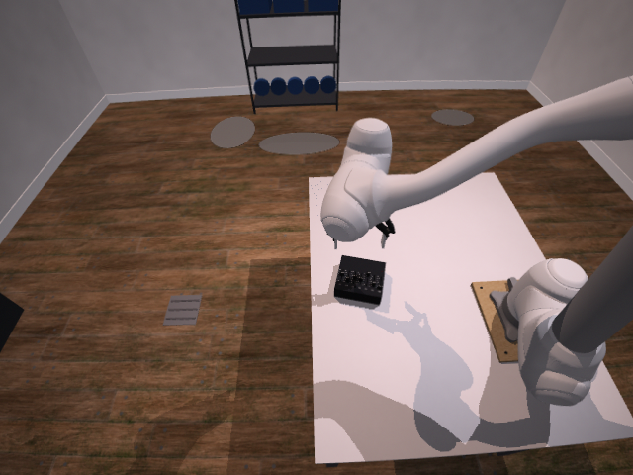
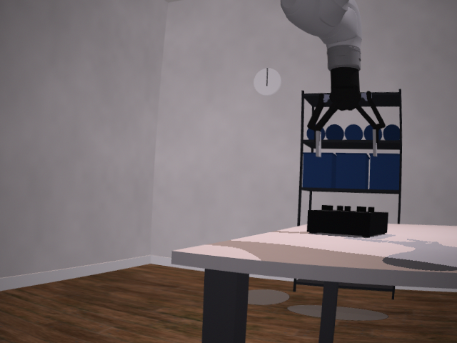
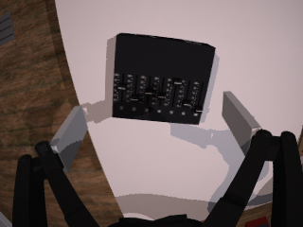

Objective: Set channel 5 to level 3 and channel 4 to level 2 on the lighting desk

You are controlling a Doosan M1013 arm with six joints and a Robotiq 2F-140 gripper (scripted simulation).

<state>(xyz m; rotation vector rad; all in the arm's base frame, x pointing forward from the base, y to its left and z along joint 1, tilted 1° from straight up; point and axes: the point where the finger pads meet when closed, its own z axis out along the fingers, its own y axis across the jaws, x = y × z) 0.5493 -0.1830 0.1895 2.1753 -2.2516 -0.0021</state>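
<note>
The lighting desk (image 1: 357, 280) (image 2: 346, 221) (image 3: 161, 78) is a black box with a row of several small faders. It sits near the left edge of the white table (image 1: 449, 245) (image 2: 295, 254) (image 3: 189, 7). My gripper (image 1: 359, 243) (image 2: 345, 149) (image 3: 152, 110) is open and empty. It hangs straight above the desk, well clear of the fader knobs. In the wrist view the faders lie between my two grey fingertips, at differing heights. The single channels and their levels are too small to read.
A dark shelf rack (image 1: 294, 55) (image 2: 350, 147) with blue balls and blue boxes stands behind the table. The arm's base stands on a wooden plate (image 1: 488, 307) at the table's right. The table's left edge drops to the wood floor (image 1: 153, 230).
</note>
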